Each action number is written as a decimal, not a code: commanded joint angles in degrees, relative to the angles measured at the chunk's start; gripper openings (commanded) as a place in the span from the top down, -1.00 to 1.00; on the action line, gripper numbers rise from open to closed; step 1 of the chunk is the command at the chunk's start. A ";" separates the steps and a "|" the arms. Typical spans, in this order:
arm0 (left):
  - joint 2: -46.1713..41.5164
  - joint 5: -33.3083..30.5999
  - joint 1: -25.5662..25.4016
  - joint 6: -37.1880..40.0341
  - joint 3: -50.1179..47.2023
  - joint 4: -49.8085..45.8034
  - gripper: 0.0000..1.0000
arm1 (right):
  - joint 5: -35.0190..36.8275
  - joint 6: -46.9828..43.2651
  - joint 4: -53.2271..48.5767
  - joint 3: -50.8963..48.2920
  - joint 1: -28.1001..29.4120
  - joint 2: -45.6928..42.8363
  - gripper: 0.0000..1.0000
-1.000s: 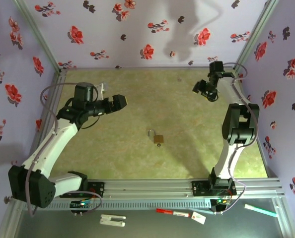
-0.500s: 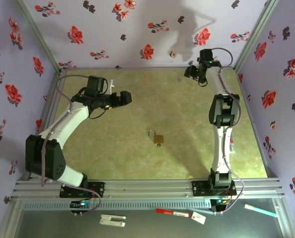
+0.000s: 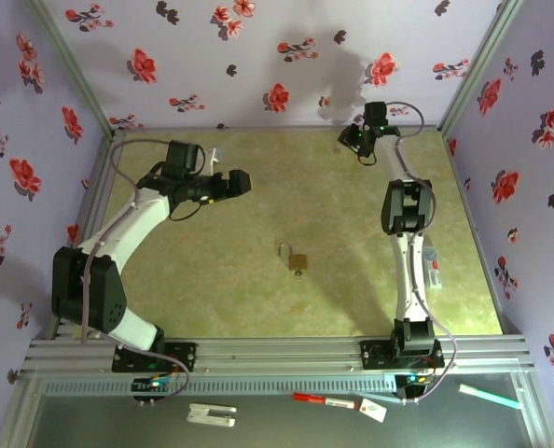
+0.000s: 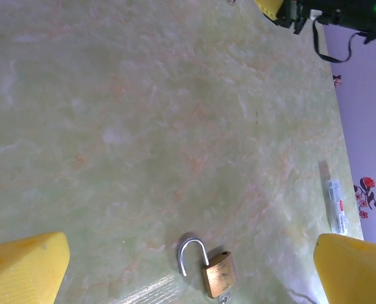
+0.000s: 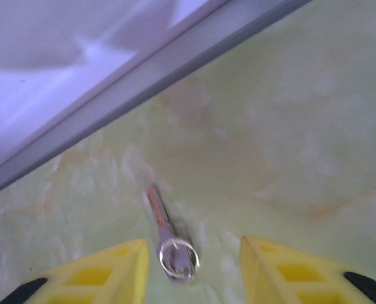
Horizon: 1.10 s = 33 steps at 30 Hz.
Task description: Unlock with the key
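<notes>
It was a lab-style robot test cell: floral-papered walls (image 3: 212, 56) boxed in a marbled green table (image 3: 221, 280), with aluminium rails (image 3: 277, 350) along its near edge.

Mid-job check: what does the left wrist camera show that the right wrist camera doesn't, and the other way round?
Left wrist: the brass padlock lying flat, and a slim clear tube near the side wall. Right wrist: the key with its ring, lying by the back wall rail between the right gripper fingers, untouched. Both: the green marbled table and parted yellow fingers; the left gripper is wide open.
</notes>
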 commanded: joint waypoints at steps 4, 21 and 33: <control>-0.49 3.02 0.90 -0.55 0.60 1.40 -0.98 | 1.13 7.85 6.01 5.74 1.65 4.84 0.34; -1.55 5.37 5.29 0.00 -0.61 -0.15 -0.97 | 9.98 0.83 -11.15 8.93 6.13 6.17 0.54; -2.01 5.85 6.09 0.59 -1.14 -2.24 -0.96 | 18.61 -7.58 -24.70 9.28 9.52 6.62 0.63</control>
